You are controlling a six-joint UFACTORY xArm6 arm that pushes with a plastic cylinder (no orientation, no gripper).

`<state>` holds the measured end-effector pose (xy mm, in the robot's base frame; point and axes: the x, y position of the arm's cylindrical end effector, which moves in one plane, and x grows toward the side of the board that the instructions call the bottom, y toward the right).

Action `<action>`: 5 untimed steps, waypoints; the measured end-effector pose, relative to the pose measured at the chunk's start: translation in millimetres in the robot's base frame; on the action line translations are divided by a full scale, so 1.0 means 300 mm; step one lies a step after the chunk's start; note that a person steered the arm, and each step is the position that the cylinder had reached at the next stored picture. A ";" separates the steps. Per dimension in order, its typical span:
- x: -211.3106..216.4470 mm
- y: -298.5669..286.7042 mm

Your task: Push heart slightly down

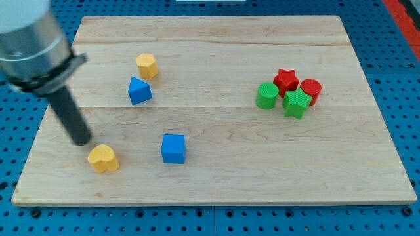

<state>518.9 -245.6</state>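
Yellow heart (104, 158), yellow hexagon (146, 65); two blue blocks (173, 148); red star (285, 79), possibly red cylinder (310, 90); pale wood board (216, 177).

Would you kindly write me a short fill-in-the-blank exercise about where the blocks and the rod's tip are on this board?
1. My tip sits just up and to the view's left of the ____ heart.
2. The blue cube lies to the view's ____ of that heart.
3. The cluster at the view's right holds two red blocks and two ____ ones, including the red star.
4. The yellow hexagon-like block lies toward the view's top from the ____ triangular block.

Missing words: yellow; right; green; blue
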 end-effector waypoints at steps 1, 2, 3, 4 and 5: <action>0.062 0.013; 0.015 0.352; 0.054 0.335; 0.088 0.005; 0.279 0.070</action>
<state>602.7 -224.7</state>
